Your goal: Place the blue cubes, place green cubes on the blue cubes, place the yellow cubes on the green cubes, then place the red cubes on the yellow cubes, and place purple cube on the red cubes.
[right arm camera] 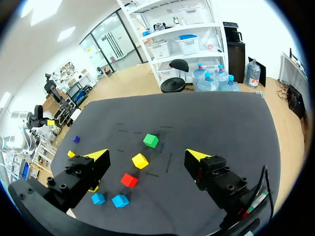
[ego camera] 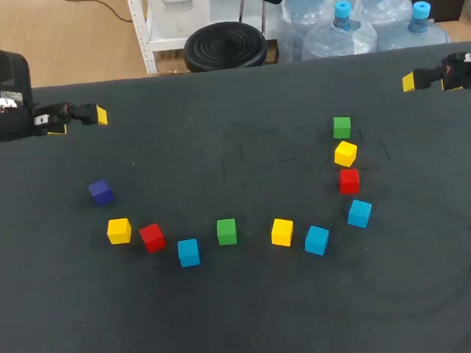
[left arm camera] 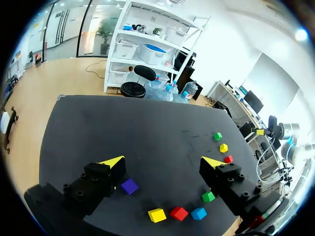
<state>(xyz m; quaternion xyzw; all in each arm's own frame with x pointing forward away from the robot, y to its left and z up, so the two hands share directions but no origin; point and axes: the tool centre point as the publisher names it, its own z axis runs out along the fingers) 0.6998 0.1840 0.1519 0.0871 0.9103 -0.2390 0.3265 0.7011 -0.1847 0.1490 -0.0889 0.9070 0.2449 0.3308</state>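
Note:
The cubes lie in a loose arc on the black table (ego camera: 248, 324). From the left come a purple cube (ego camera: 100, 192), a yellow one (ego camera: 119, 230), a red one (ego camera: 152, 237), a blue one (ego camera: 188, 252) and a green one (ego camera: 226, 232). Further right are a yellow cube (ego camera: 282, 232), two blue cubes (ego camera: 316, 240) (ego camera: 359, 213), then a red (ego camera: 349, 180), a yellow (ego camera: 345, 153) and a green cube (ego camera: 342, 127). My left gripper (ego camera: 98, 116) (left arm camera: 163, 161) hangs open at the far left edge, above the purple cube (left arm camera: 129, 186). My right gripper (ego camera: 410, 81) (right arm camera: 146, 155) is open at the far right edge, empty.
All cubes sit apart, none stacked. Bare tabletop lies in the middle of the arc (ego camera: 242, 159), along the near side and at the far back.

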